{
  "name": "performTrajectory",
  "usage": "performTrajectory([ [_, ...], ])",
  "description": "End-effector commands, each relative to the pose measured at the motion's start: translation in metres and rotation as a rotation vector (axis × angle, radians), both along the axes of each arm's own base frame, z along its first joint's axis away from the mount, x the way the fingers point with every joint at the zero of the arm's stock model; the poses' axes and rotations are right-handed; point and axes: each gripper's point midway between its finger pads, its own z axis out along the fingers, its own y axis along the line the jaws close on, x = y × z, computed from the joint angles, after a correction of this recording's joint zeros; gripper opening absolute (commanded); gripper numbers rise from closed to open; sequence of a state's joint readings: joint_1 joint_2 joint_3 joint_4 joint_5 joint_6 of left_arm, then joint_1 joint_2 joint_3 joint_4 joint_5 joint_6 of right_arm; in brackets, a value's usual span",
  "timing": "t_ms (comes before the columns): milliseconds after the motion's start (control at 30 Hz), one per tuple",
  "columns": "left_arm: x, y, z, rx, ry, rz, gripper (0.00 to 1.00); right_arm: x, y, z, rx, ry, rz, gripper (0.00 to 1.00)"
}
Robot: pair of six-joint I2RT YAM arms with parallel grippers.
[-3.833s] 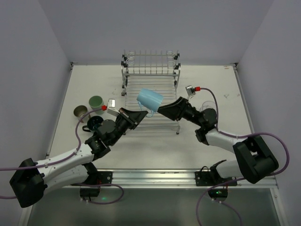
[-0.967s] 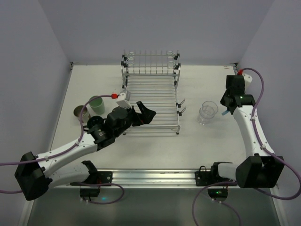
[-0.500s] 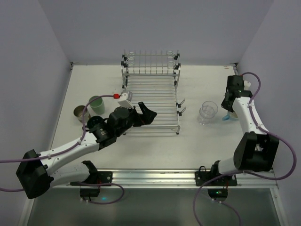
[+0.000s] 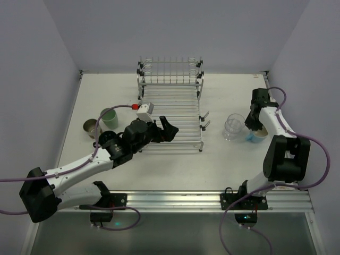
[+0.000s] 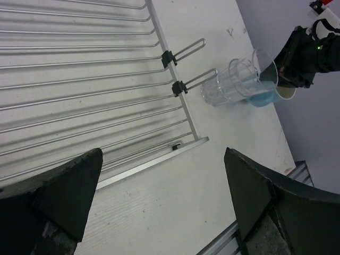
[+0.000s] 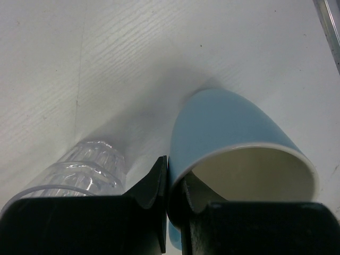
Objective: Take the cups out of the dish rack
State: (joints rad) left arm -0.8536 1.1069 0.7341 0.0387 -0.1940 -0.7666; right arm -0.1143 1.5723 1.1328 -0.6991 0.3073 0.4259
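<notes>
The right gripper is clamped on the rim of the light blue cup, which tilts just beside a clear tumbler on the desk, right of the dish rack. The left gripper hangs over the middle of the rack, fingers spread apart.

Your light blue cup, rim pinched by the right hand, just beside a clear tumbler right of the chrome dish rack; pale green cup and metallic cup stand left of it.
</notes>
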Motion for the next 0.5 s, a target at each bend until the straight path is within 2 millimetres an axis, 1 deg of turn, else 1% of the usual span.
performTrajectory([
  [0, 0.0016, -0.0047, 0.0346, -0.032, -0.085, -0.024, 1.0, 0.0138, 0.0006, 0.0026, 0.01, -0.049, 0.006, 0.0],
  [100, 0.0016, -0.0039, 0.0368, -0.029, -0.093, -0.024, 1.0, 0.0121, -0.0004, -0.0008, 0.005, -0.035, 0.006, 0.02],
  [133, 0.0016, -0.0037, 0.0368, -0.026, -0.093, -0.025, 1.0, 0.0125, 0.0003, -0.0013, 0.009, -0.036, 0.008, 0.08],
  [200, 0.0017, -0.0038, 0.0375, -0.024, -0.096, -0.026, 1.0, 0.0126, 0.0011, -0.0019, 0.013, -0.036, 0.01, 0.14],
  [267, 0.0018, -0.0043, 0.0368, -0.022, -0.094, -0.028, 1.0, 0.0124, 0.0014, -0.0005, 0.014, -0.039, 0.01, 0.26],
  [333, 0.0019, -0.0051, 0.0371, -0.022, -0.094, -0.031, 1.0, 0.011, 0.0003, 0.0003, 0.007, -0.042, 0.006, 0.33],
  [367, 0.0016, -0.0056, 0.0365, -0.021, -0.093, -0.034, 1.0, 0.0108, 0.0003, 0.0033, 0.006, -0.051, 0.006, 0.43],
  [467, 0.0024, -0.0074, 0.0363, -0.014, -0.097, -0.04, 1.0, 0.0093, -0.0004, 0.0074, 0.0, -0.064, 0.001, 0.54],
])
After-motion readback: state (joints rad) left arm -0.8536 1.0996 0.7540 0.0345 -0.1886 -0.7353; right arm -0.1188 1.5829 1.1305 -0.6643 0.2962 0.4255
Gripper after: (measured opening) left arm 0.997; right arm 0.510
